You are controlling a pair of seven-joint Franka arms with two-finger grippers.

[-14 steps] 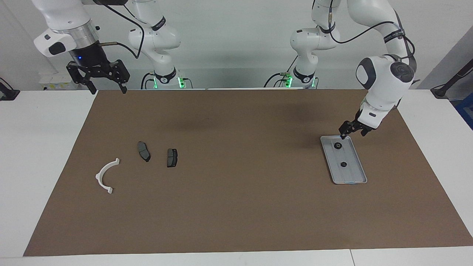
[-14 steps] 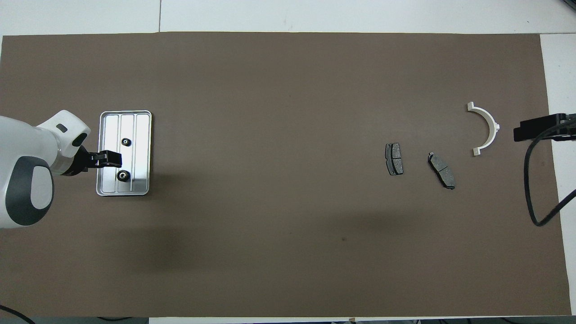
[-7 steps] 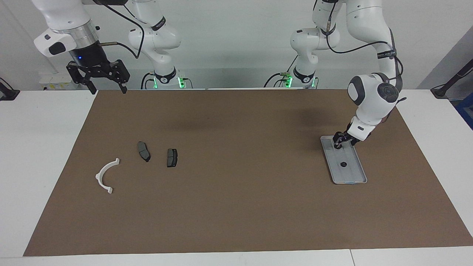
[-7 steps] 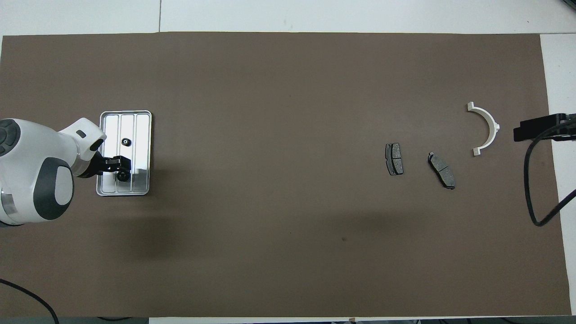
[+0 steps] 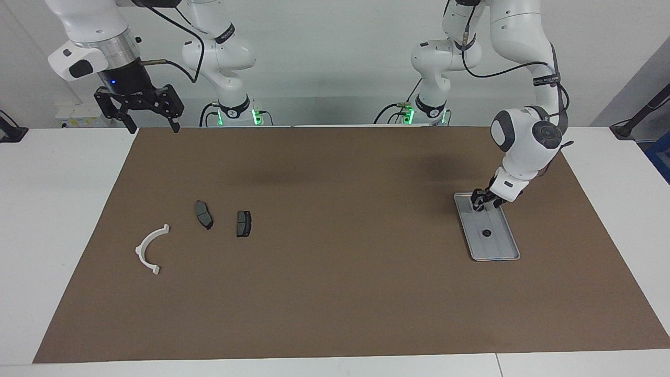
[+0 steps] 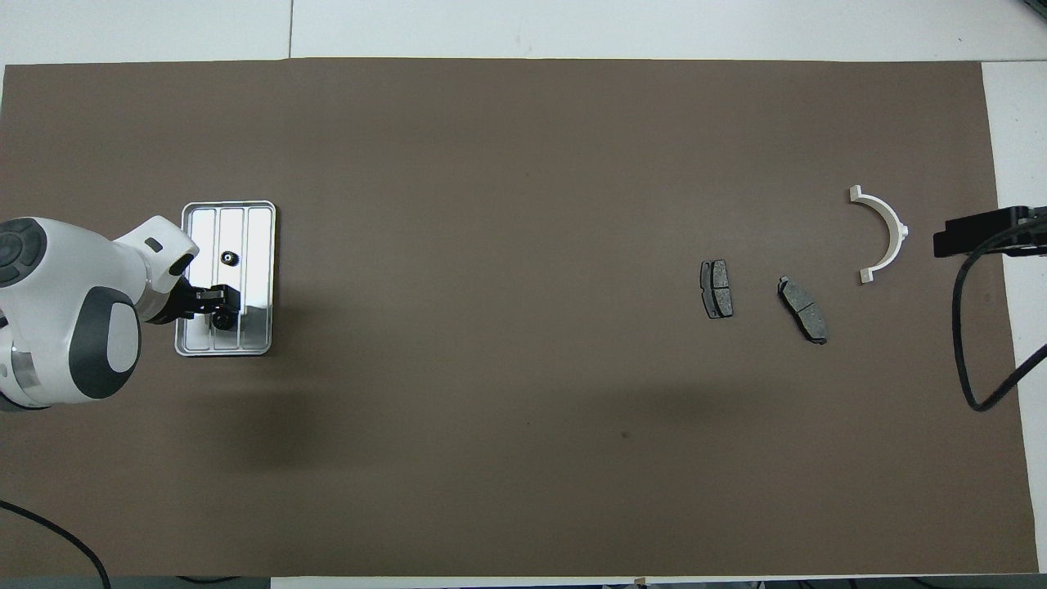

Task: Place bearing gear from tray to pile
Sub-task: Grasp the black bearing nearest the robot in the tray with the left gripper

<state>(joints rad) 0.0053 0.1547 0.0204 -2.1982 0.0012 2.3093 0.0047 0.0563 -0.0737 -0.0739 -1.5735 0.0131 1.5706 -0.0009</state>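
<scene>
While my left gripper [image 5: 477, 205] is reaching into the tray [image 5: 501, 248], fingers possibly straddling one bearing gear [image 6: 222, 321], grip unclear, my right gripper [image 5: 150, 124] is waiting, fingers apart.

Tray [image 5: 494, 246] toward left arm's end, pile [image 5: 204, 214] toward right arm's

— Surface condition?
— White table [image 5: 63, 209], a brown mat [image 5: 335, 293] covering most of it, with soft shadows.
— Surroundings?
— Plain pale wall [image 5: 335, 47]; even lighting throughout.
</scene>
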